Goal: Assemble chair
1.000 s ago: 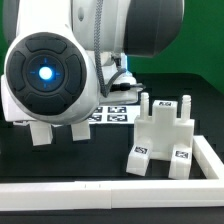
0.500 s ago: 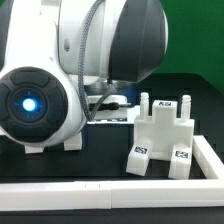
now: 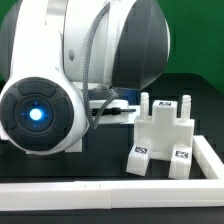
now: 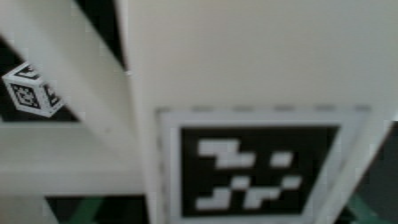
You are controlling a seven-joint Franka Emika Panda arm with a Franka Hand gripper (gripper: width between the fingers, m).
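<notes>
A white blocky chair piece with several square tags stands on the black table at the exterior view's right, apart from the arm. The arm's large white joint with a blue light fills that view's left and hides my gripper's fingers. In the wrist view a white chair part with a black-and-white tag sits very close to the camera and fills most of the picture. The fingers do not show there, so whether this part is held cannot be told.
A small tagged cube lies beyond the close part in the wrist view. A white rail runs along the table's front and up the exterior view's right side. A white strip shows behind the arm.
The arm has swung toward the exterior view's left and lower, so its blue-lit joint now covers the two white legs seen under it earlier. The chair piece at the right has not moved.
</notes>
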